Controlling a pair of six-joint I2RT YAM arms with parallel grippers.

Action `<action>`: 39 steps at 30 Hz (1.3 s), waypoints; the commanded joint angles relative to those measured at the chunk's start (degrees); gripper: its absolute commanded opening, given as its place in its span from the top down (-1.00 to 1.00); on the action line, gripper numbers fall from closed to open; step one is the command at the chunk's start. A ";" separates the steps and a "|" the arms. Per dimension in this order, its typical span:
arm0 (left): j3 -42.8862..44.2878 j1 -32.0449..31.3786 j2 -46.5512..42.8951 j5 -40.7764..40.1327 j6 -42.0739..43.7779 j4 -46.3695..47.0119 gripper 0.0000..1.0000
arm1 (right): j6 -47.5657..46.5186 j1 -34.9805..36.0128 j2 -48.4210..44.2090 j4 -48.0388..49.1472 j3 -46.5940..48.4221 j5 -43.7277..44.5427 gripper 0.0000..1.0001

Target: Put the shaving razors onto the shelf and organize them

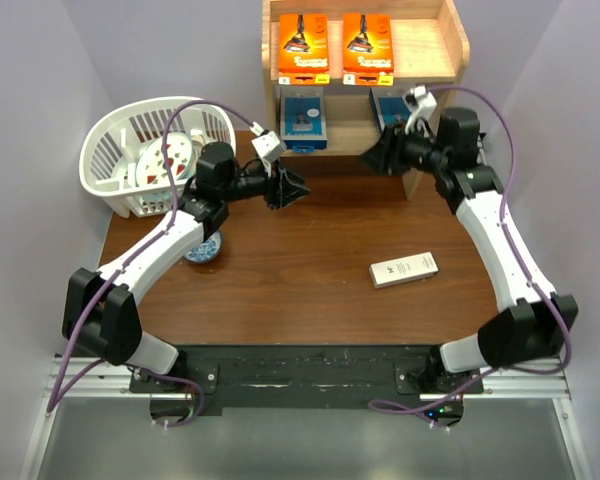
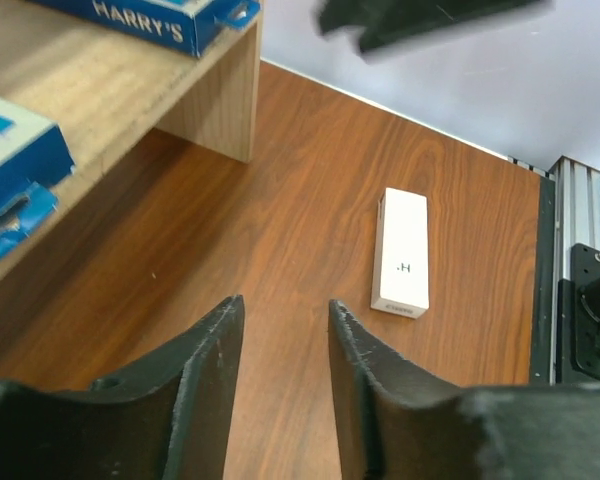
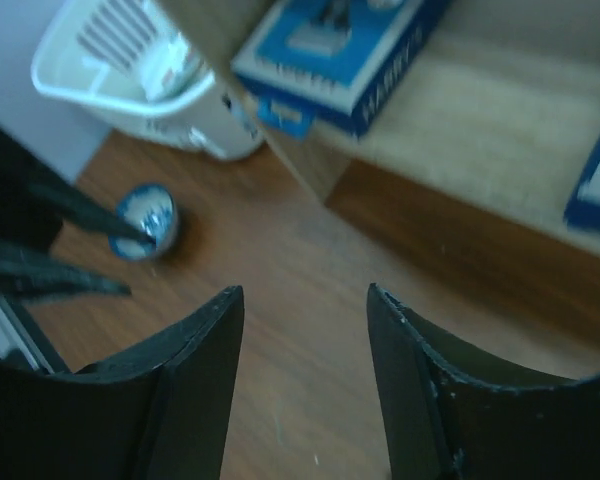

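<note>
Brown wooden tabletop (image 1: 280, 270) bears the light pine two-tier shelf (image 1: 450, 50). Orange razor packs (image 1: 303, 45) occupy its top tier, blue packs (image 1: 304, 120) the lower. A slim white cardboard box (image 1: 404, 269) lies before the shelf. We judge it light and stiff: grip its long sides. Left claw (image 2: 285, 312) and right claw (image 3: 305, 295) stand released, empty.

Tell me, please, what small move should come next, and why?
Probably the right gripper should pull back from the shelf toward the white box: its jaws stand open and empty, four packs already sit on the shelf, and that box lies loose on the table.
</note>
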 commanded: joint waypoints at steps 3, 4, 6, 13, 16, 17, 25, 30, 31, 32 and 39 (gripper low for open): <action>-1.94 0.16 -2.09 2.32 1.86 -0.08 0.00 | -29.11 -0.05 -10.03 -17.19 -11.00 -10.71 -0.48; -2.38 0.08 -2.44 2.58 2.39 -0.35 -0.07 | -42.49 -0.04 -10.91 -22.63 -11.71 -10.37 -0.68; -3.96 -0.36 -3.14 3.98 5.11 -1.40 -0.29 | -52.07 0.04 -11.79 -34.95 -14.94 -7.92 -0.95; -10.28 -2.03 -5.34 4.87 10.22 -4.40 -1.00 | -81.10 -0.13 -14.78 -49.57 -27.00 0.08 -0.98; -12.04 -2.03 -6.13 4.78 9.52 -4.66 -1.00 | -89.90 -0.13 -15.05 -49.77 -29.55 2.89 -0.98; -12.40 -2.03 -6.31 4.69 9.61 -5.01 -1.00 | -90.34 -0.05 -15.22 -48.54 -30.08 3.77 -0.98; -13.11 -2.47 -6.66 5.83 12.77 -7.03 -0.96 | -90.96 -0.31 -9.43 -41.07 -29.47 5.88 -0.97; -13.63 -2.82 -6.22 5.13 13.91 -8.36 -0.94 | -92.62 -0.48 -2.40 -36.75 -27.89 7.91 -0.97; -14.07 -2.82 -6.22 4.96 13.74 -8.27 -0.93 | -93.50 -0.57 -0.30 -36.05 -27.63 8.00 -0.97; -14.07 -2.82 -6.31 4.95 13.39 -8.35 -0.93 | -94.12 -0.57 0.94 -35.70 -27.10 8.35 -0.97; -14.51 -2.82 -6.40 4.16 13.47 -8.53 -0.92 | -95.96 -0.57 10.35 -35.07 -21.04 8.96 -0.97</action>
